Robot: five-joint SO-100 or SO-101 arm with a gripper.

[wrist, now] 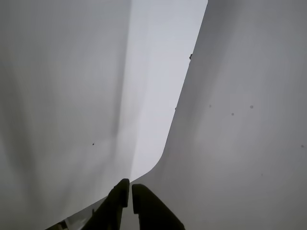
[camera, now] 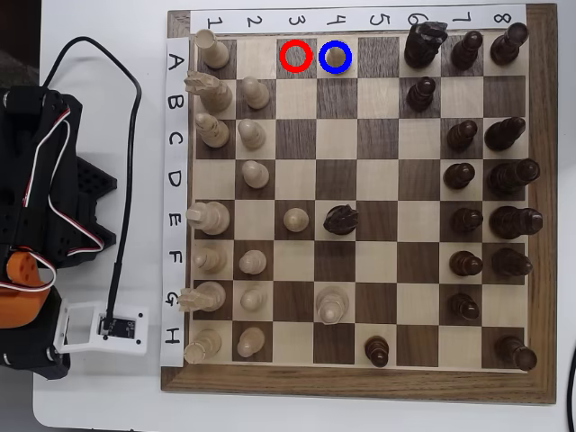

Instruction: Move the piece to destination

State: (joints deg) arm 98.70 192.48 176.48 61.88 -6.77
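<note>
Overhead view: you see the piece (camera: 335,57), a small pale cream-tan pawn with a round ball head, standing upright on the destination (camera: 346,44), the light-wood square ringed by a blue circle. That square lies in the chessboard's top row, fourth column from the left edge.

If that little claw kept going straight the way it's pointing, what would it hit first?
Probably the white table top, very soon: in the wrist view the gripper, its jaws nearly closed, points only at blank pale surfaces. No chess piece or board lies ahead, though depth is unclear.
</note>
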